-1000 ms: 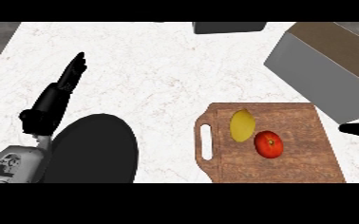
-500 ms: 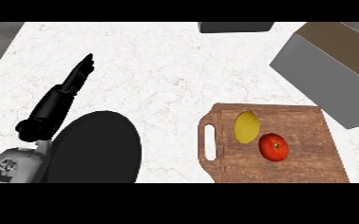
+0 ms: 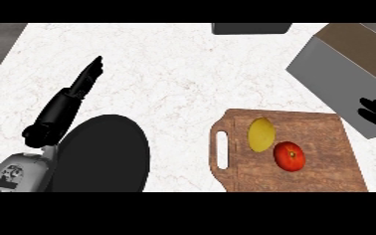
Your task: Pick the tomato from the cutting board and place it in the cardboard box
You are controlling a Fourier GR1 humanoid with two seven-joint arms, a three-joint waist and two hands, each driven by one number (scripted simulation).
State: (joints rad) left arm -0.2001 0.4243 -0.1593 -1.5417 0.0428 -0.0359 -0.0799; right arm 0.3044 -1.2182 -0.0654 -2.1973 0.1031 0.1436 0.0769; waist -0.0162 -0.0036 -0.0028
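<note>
Right robot hand (image 3: 366,108) (grip unclear) at right edge; tomato (image 3: 289,156) lies apart, lower left.

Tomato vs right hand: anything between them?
Head view: only bare cutting board between the tomato and the right hand at the right edge; lemon sits opposite.

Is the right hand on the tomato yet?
Apart. In the head view only the right hand's fingertips show at the right edge, with bare cutting board between them and the tomato.
</note>
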